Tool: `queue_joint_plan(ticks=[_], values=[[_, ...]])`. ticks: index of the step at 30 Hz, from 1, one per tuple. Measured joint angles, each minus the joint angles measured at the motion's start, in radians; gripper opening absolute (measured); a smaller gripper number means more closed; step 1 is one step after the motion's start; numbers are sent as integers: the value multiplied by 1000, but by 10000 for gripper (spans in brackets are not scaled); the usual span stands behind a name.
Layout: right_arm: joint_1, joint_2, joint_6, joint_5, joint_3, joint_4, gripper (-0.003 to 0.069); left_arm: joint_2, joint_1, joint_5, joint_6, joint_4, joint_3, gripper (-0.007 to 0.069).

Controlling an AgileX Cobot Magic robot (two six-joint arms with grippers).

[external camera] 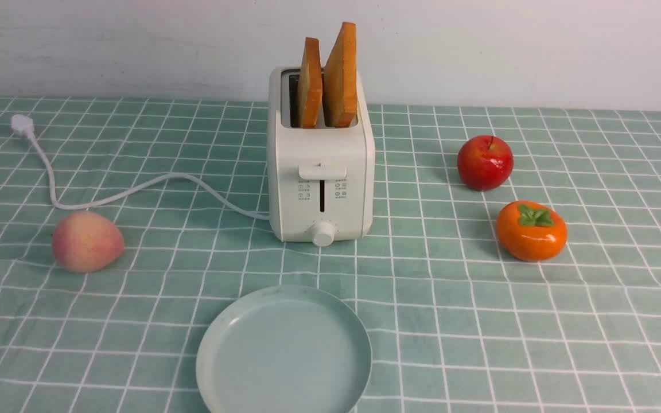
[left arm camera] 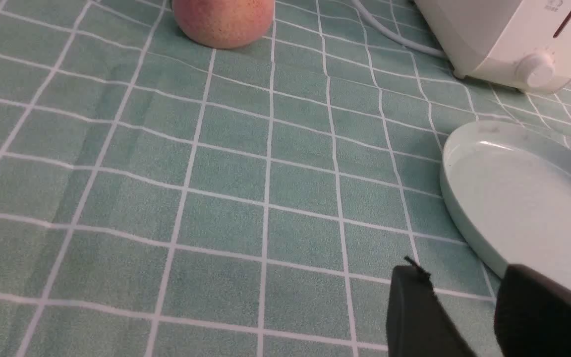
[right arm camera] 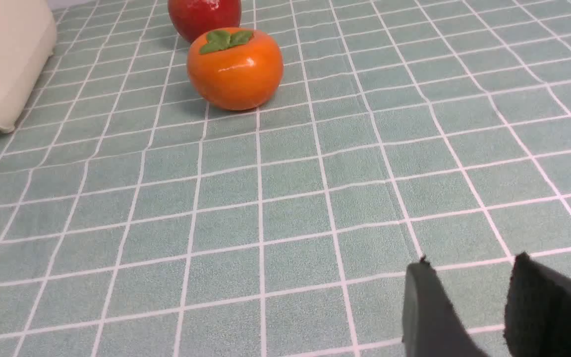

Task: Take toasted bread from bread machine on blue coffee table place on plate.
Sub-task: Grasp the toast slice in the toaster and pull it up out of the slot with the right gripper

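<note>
Two slices of toast stand upright in the toaster, one per slot, the right slice poking up higher. I see the toaster at the middle of the table, its cord trailing off to the left. The plate lies just in front of the toaster, apart from it. A peach sits left of the toaster; an apple and a persimmon sit to its right, near each other. On my wrist views, the left gripper hangs low over the table beside the plate's rim, jaws parted with nothing between them. The right gripper hangs over the table, well short of the persimmon, jaws likewise parted and holding nothing.
</note>
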Motion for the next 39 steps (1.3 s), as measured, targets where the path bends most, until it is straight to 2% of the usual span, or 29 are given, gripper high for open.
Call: queue_joint_plan(ticks=[29,32,39], values=[[0,0,0,0,0,0,239,0,0,-14,2,0,0,239],[0,0,0,0,0,0,239,0,0,-61,2,-45,0,239],[0,0,0,-7,0,11,239,0,0,-296,2,-369,0,239]])
